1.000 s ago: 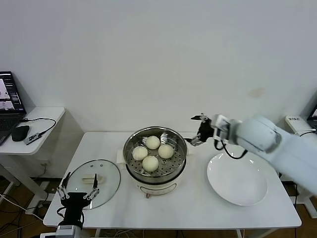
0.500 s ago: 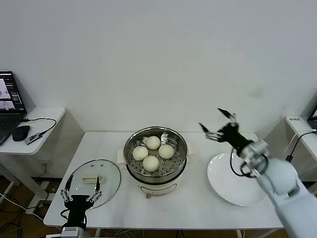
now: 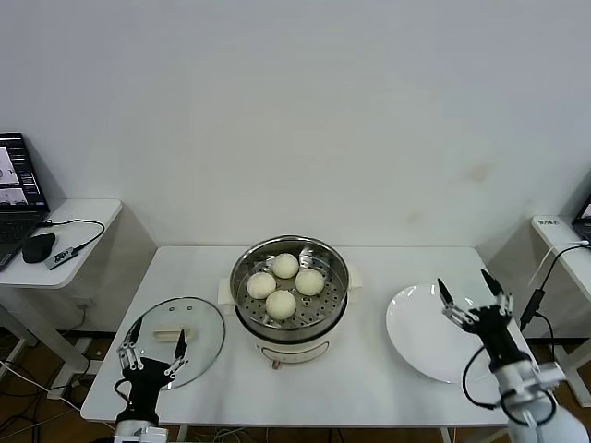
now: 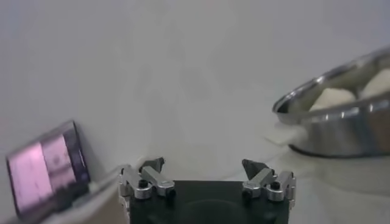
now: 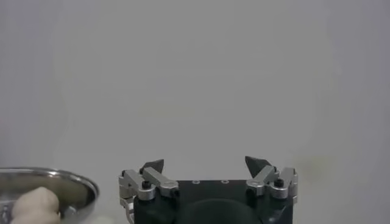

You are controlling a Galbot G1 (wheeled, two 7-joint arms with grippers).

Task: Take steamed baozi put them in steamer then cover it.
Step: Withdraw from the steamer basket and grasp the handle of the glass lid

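Several cream-white baozi (image 3: pixel 281 304) lie in the shiny steel steamer (image 3: pixel 246 310) on its white pot base at the table's middle. The steamer rim also shows in the left wrist view (image 4: pixel 341 119) and the right wrist view (image 5: pixel 79 185). The clear glass cover (image 3: pixel 203 329) with its cream handle lies flat on the table at the left. My left gripper (image 3: pixel 150 349) is open and empty at the table's front left edge, beside the cover. My right gripper (image 3: pixel 475 295) is open and empty, high at the front right, over the white plate's right side.
A flat white plate (image 3: pixel 425 337) lies right of the steamer. A side table at the far left holds a laptop (image 3: pixel 18 185), a mouse (image 3: pixel 39 247) and cables. The laptop screen shows in the left wrist view (image 4: pixel 46 176). A white wall stands behind.
My right arm has drawn back from beside the steamer, swinging right to the table's front right. The left gripper has barely moved. The baozi and cover have stayed put.
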